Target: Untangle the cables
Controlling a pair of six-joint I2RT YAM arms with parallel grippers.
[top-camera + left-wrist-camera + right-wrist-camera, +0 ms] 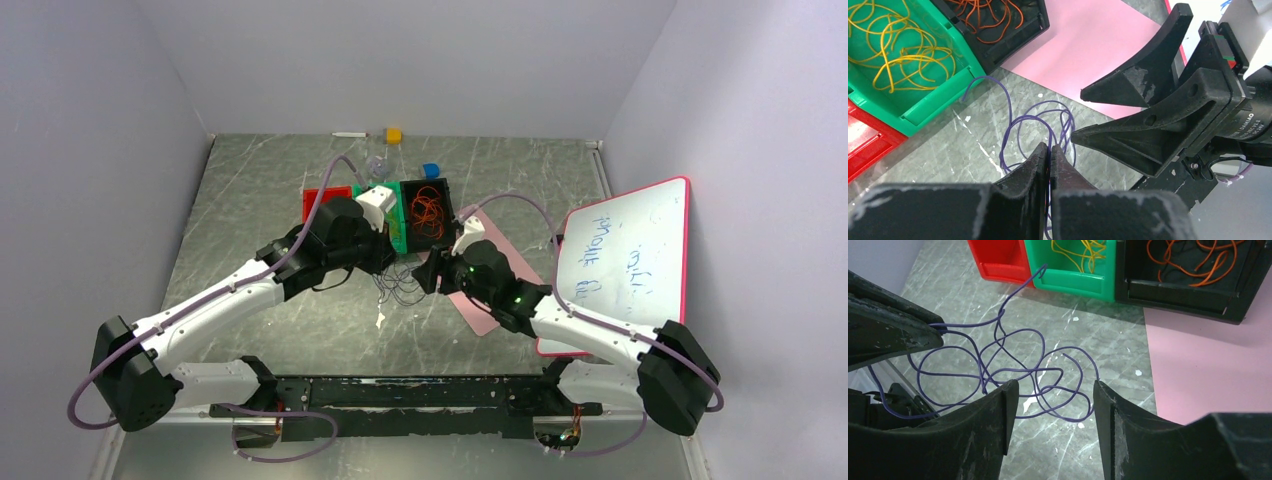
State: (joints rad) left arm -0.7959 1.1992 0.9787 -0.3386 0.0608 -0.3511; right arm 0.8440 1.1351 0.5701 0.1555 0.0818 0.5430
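**Left gripper** (1049, 150): jaws pressed flat together on one strand of the purple cables (1028, 119), pinched right at the fingertips. Same grip visible from the right wrist camera at the left edge of that view, with the strand running out from the finger tip.

**Right gripper** (1055, 390): jaws spread wide, gripping nothing. Positioned low over the purple tangle, with several loops showing in the gap between the two fingers. Facing the left gripper tip to tip, near but apart.

**Purple cables:** loose tangle of overlapping loops on the grey marbled table (943, 150), between the two grippers. Just in front of the bins and beside the pink sheet (1083, 45). One free end reaching toward the green bin (933, 102).

**Yellow cables** (898, 55): inside the green bin.

**Orange cables** (980, 20): inside the black bin (1013, 42), on the green bin's right in the top view.

**Red bin** (863, 145): just beside the green bin, on its other side.

**Whiteboard** (625, 260): at the right of the table, next to the pink sheet.
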